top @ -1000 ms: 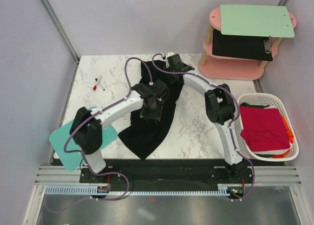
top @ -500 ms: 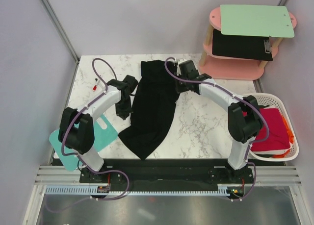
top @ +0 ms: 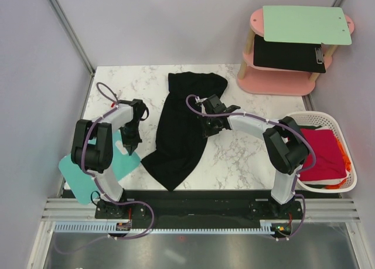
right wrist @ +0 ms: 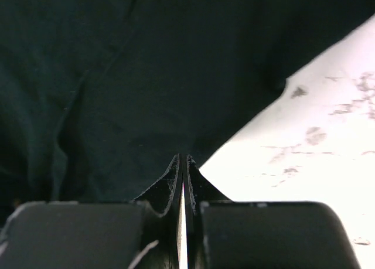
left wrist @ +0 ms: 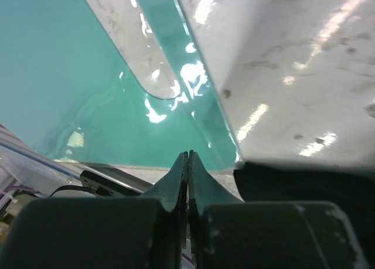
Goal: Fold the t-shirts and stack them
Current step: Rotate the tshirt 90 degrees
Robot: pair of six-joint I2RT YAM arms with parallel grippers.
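Left: my left fingers (left wrist: pixel 184 170) are pressing together on nothing, hovering over the flat teal plastic cutting board (left wrist: pixel 70 75).
Right: my right fingers (right wrist: pixel 177 174) are sitting shut, seemingly empty, at the cloth's edge.
Shirt: the large black soft cloth t-shirt (top: pixel 179 134) is lying rumpled on the white marble worktop (top: pixel 246 157), under my right fingers.
Handling: I am judging it light and limp, best pinched at a hem corner.

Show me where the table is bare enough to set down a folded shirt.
Biggest bare patch: the marble table near-right, bordered by the black t-shirt, the right arm and the basket. A smaller one lies in the far-left corner, between the shirt and the table's edge. Crowded: the near-left, with the teal cutting board and left gripper.
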